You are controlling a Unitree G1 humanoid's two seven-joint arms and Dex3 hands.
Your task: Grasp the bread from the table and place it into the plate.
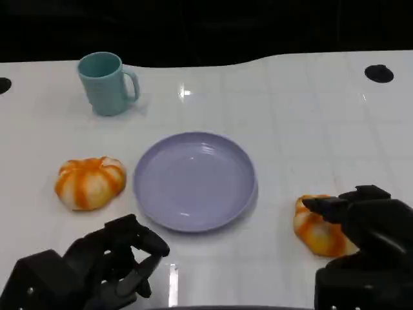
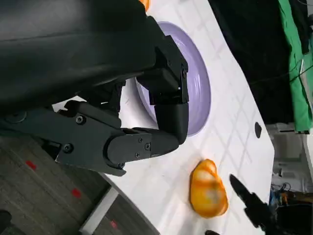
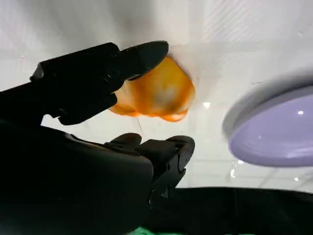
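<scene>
Your right hand (image 1: 361, 223) hovers spread over the bread (image 1: 315, 234), holding nothing; the roll lies between its fingers (image 3: 142, 54), beside the plate (image 1: 193, 179). Lower, then close evenly around it. Your left hand (image 1: 106, 265) rests curled, empty.

Plate (image 1: 193, 181) sits mid-table (image 1: 310, 116). Mug (image 1: 106, 82) behind it, off to the left, well apart. One bread roll (image 1: 90, 183) just left of the plate, not touching. Second bread roll (image 1: 316, 229) right of the plate and a bit nearer the front edge, near the plate rim. Right hand (image 1: 361, 216) over that roll's right side, fingers (image 3: 142, 56) reaching across its top; contact unclear. Left hand (image 1: 119, 258) at front left, before the plate's near-left rim, nearer than the left roll.
</scene>
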